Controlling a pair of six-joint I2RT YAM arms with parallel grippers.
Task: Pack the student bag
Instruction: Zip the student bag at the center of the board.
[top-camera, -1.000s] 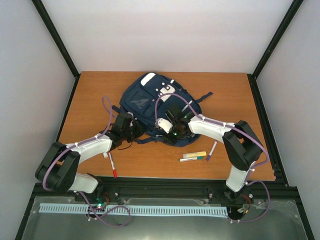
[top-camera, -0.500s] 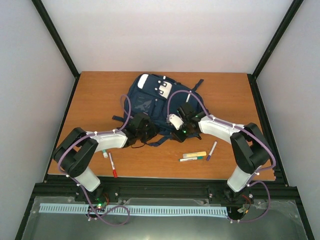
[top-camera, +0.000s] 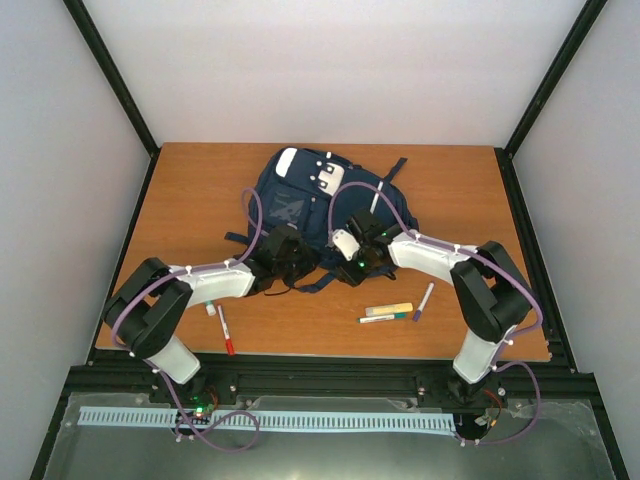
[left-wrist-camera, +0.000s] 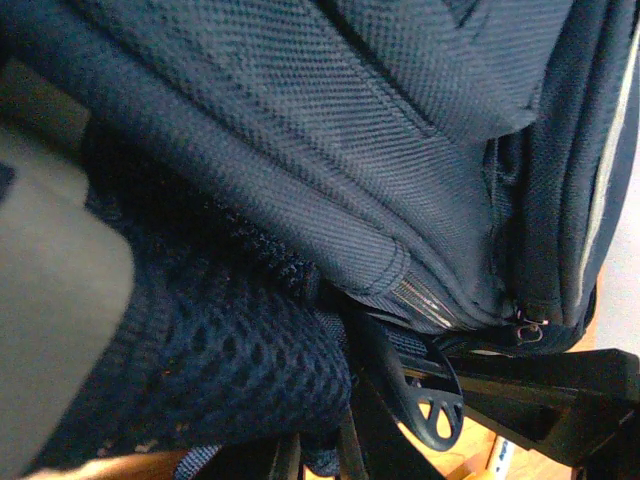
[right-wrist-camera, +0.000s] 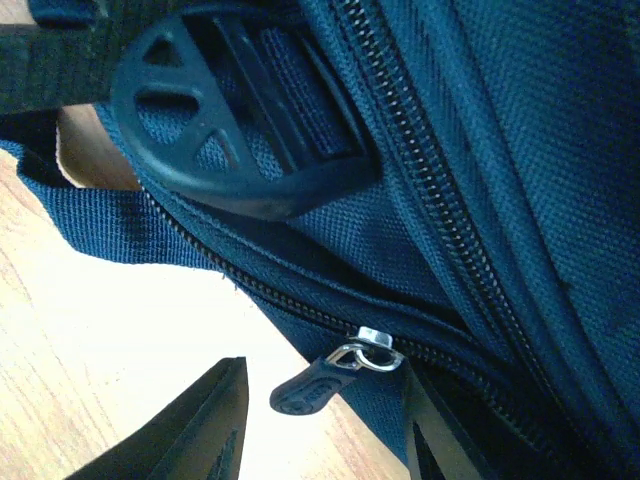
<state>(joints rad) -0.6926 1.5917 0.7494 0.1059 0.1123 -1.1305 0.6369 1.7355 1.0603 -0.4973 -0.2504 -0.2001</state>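
The navy student bag (top-camera: 300, 195) lies on the wooden table (top-camera: 190, 200), its white patches at the far end. My left gripper (top-camera: 290, 262) is at the bag's near left edge. In the left wrist view it (left-wrist-camera: 318, 455) is shut on dark blue fabric under the mesh strap (left-wrist-camera: 200, 350) of the bag (left-wrist-camera: 300, 130). My right gripper (top-camera: 355, 262) is at the bag's near right edge. In the right wrist view it (right-wrist-camera: 320, 430) is open, with the black zipper pull (right-wrist-camera: 318, 386) of the bag (right-wrist-camera: 520, 150) between its fingers, untouched.
A yellow marker (top-camera: 388, 309), a green-tipped pen (top-camera: 383, 318) and a purple pen (top-camera: 424, 300) lie near the right arm. A red-capped pen (top-camera: 226, 330) lies near the left arm. A black strap buckle (right-wrist-camera: 230, 140) sits above the zipper.
The left arm swung right to the bag's near edge, and the bag shifted and turned. The right gripper moved slightly right along the bag's edge.
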